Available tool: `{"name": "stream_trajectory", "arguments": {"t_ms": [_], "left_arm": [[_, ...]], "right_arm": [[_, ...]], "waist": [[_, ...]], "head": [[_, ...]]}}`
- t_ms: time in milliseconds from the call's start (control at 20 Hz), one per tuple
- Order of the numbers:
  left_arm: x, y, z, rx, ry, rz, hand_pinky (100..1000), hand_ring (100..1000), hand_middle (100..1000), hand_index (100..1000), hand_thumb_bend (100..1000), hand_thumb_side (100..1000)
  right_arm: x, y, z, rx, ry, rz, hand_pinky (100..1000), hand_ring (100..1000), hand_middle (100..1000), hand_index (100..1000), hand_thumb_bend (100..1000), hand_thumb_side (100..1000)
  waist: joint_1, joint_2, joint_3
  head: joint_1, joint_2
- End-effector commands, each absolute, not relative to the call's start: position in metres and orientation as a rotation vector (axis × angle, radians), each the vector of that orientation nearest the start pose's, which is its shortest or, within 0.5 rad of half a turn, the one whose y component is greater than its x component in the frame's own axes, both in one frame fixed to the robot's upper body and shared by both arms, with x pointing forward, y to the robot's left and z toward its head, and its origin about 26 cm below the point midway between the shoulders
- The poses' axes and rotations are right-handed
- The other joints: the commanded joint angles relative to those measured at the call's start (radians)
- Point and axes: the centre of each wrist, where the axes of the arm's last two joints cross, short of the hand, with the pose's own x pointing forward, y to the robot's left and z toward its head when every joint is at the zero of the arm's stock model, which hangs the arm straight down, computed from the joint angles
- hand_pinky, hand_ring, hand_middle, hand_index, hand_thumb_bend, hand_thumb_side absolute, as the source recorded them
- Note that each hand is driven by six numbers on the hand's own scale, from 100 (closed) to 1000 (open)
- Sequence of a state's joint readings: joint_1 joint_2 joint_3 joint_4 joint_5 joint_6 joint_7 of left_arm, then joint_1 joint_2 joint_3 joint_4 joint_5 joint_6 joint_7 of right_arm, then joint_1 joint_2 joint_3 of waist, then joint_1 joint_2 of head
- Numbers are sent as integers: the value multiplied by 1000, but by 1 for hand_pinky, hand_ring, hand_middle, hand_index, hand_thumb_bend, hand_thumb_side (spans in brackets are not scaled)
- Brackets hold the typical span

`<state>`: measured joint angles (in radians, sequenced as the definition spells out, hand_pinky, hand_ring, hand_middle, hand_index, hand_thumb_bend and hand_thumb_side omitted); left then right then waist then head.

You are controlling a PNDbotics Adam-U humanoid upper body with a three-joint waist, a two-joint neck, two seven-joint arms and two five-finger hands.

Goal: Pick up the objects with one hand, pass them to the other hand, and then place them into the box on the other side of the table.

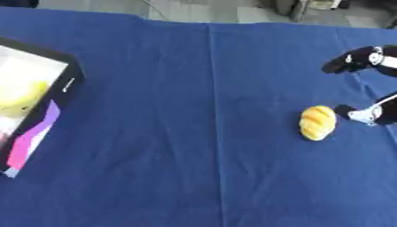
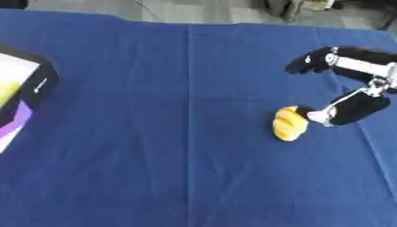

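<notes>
A yellow-orange bread roll [image 2: 289, 123] lies on the blue tablecloth, right of the middle. My right hand [image 2: 350, 109] comes in from the right edge and is open. Its thumb tip is still well above the roll's right side, and its fingers [image 2: 310, 63] stretch out well above the roll without wrapping it. The box [image 1: 68, 80] stands at the left edge with black walls and a white inside. It holds a yellow object [image 1: 21, 94] and has a pink-purple print on its outer wall. My left hand shows in neither view.
The blue cloth [image 1: 194, 133] covers the whole table, with a crease running down its middle. Grey floor and some dark items show beyond the far edge.
</notes>
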<state>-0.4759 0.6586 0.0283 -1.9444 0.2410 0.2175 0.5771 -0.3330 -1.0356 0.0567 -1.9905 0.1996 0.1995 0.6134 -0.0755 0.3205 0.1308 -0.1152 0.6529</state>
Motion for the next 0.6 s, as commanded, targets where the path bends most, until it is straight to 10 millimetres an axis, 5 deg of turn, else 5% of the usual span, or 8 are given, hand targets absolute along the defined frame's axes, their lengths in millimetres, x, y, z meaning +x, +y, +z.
{"name": "stream_trajectory", "arguments": {"t_ms": [50, 300, 600], "left_arm": [[309, 299, 288, 555, -2274, 136, 819, 758, 762, 850, 666, 544], [309, 295, 287, 535, -2275, 137, 814, 749, 752, 836, 666, 537], [309, 293, 285, 528, -2270, 138, 814, 749, 752, 832, 668, 532]], "right_arm": [[282, -332, 297, -703, -1330, 1563, 915, 895, 840, 873, 352, 100], [284, -328, 290, -783, -1263, 1577, 920, 904, 854, 891, 469, 100], [286, -319, 280, -907, -1235, 1605, 922, 909, 858, 893, 470, 100]], "waist": [[2, -26, 3], [2, -25, 12], [5, -17, 23]], "head": [[-8, -5], [-19, -9], [-32, -17]]}}
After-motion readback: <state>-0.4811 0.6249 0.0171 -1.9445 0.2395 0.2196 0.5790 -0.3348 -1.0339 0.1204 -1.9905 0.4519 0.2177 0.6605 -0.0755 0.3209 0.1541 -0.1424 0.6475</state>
